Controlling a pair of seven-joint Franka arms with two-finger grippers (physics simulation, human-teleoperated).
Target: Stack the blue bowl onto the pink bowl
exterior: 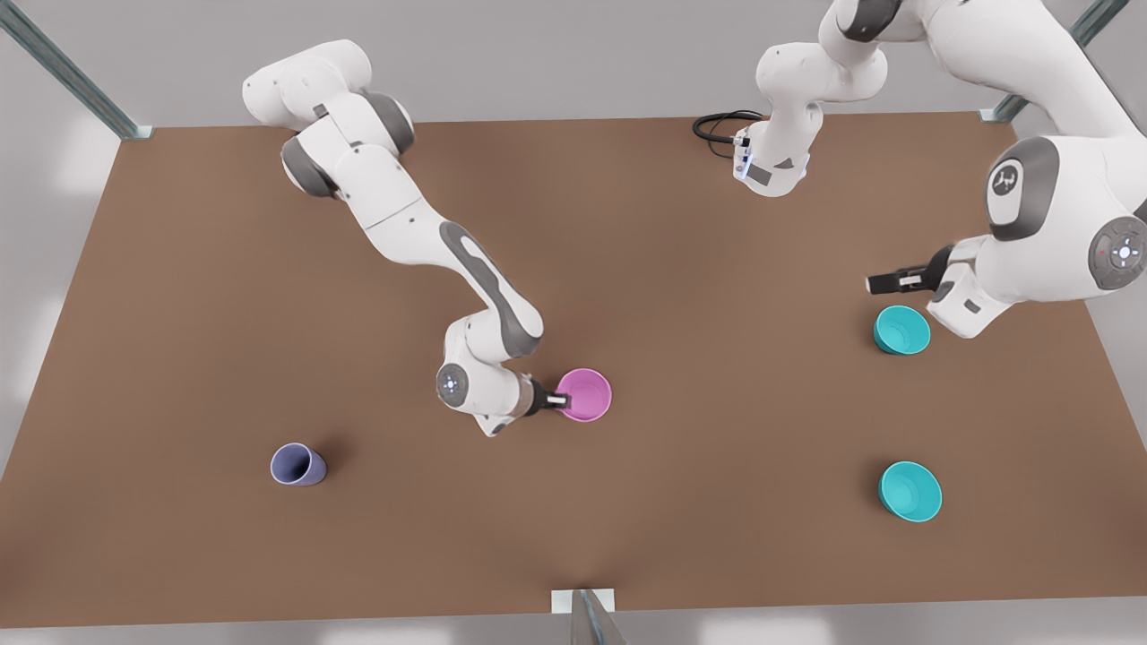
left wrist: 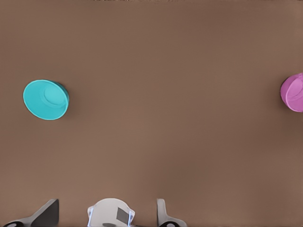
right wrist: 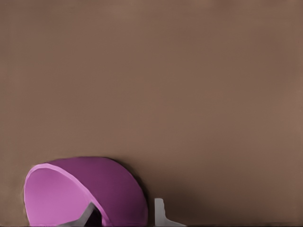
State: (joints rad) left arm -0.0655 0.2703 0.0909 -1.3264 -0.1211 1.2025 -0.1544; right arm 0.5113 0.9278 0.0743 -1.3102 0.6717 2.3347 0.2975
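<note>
1. The right gripper (exterior: 563,400) is at the pink bowl (exterior: 585,395), near the middle of the table (exterior: 215,296). In the right wrist view one finger sits inside the bowl and the other (right wrist: 161,213) outside its wall, straddling the rim; whether they press on it cannot be told.
2. The left gripper (exterior: 883,283) hangs at the front view's right, just beside the nearer-to-it blue bowl (exterior: 901,329). In its wrist view the fingers (left wrist: 163,215) stand spread apart and hold nothing.
3. A second turquoise bowl (exterior: 909,491) rests closer to the front edge, well apart from the first. The left wrist view shows one turquoise bowl (left wrist: 46,99) and, far off, the pink one (left wrist: 293,92).
4. Judgement: stacking is not begun; the bowls lie well apart. The step in hand appears to be securing the pink bowl. A rim pinch should be square to the wall, lest the light bowl tip or slide.
5. A lavender cup (exterior: 297,465) stands upright at the front view's left and is no part of the job.
6. The surface is plain brown and matt, with metal posts (exterior: 72,76) at its corners, a black cable (exterior: 721,125) at the far edge, and pale grey walls.
</note>
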